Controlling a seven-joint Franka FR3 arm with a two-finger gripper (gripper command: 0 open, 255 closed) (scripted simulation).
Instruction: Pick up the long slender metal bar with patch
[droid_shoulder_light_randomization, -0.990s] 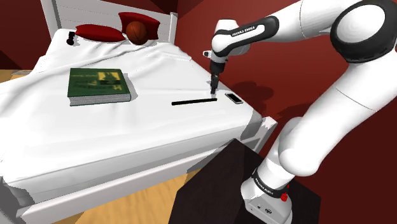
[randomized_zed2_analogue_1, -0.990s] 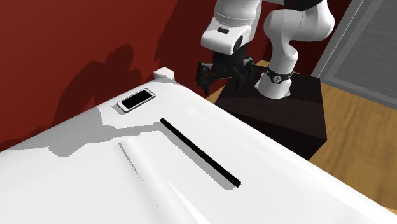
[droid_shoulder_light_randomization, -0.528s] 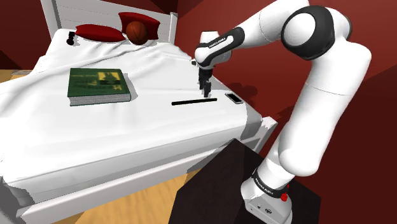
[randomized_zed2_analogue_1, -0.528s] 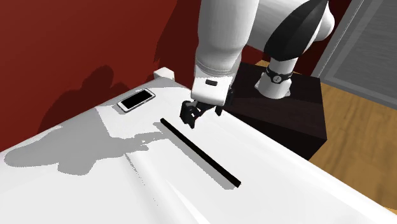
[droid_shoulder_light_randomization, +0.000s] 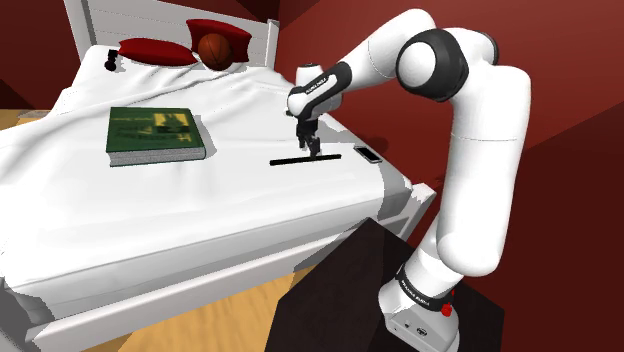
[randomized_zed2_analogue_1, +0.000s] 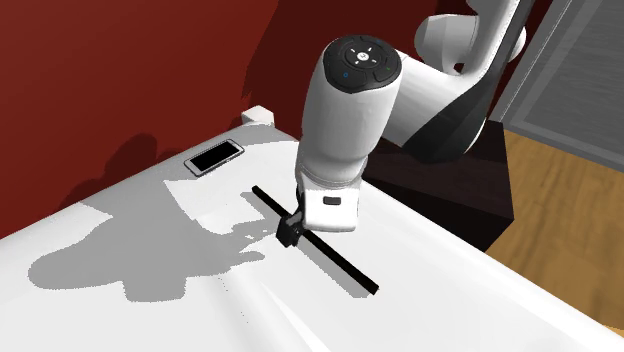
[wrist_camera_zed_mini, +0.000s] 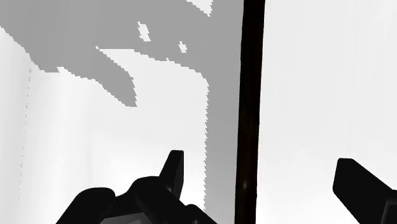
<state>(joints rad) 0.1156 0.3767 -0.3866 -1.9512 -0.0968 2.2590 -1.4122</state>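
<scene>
A long thin black bar (droid_shoulder_light_randomization: 288, 160) lies flat on the white bed (droid_shoulder_light_randomization: 200, 200), near the edge closest to the stand. My black gripper (droid_shoulder_light_randomization: 311, 151) points down just above the bar, over its half nearer the phone. In the wrist view the bar (wrist_camera_zed_mini: 249, 95) runs between the two fingers (wrist_camera_zed_mini: 173, 168), which stand wide apart and do not touch it, so the gripper (wrist_camera_zed_mini: 261, 184) is open. From the second exterior view the white hand covers part of the bar (randomized_zed2_analogue_1: 345, 265), and the gripper (randomized_zed2_analogue_1: 292, 230) hovers low over it.
A phone (droid_shoulder_light_randomization: 367, 154) with a black screen (randomized_zed2_analogue_1: 214, 157) lies by the bed's corner beyond the bar. A green book (droid_shoulder_light_randomization: 155, 134) rests mid-bed. Red pillows (droid_shoulder_light_randomization: 155, 50) and a ball (droid_shoulder_light_randomization: 215, 48) sit at the headboard. The dark stand (randomized_zed2_analogue_1: 450, 170) abuts the bed.
The arm has swung toward the shoulder view's left, from near the phone end to over the bar, and the hand has come down close above it. The fingers stayed apart.
</scene>
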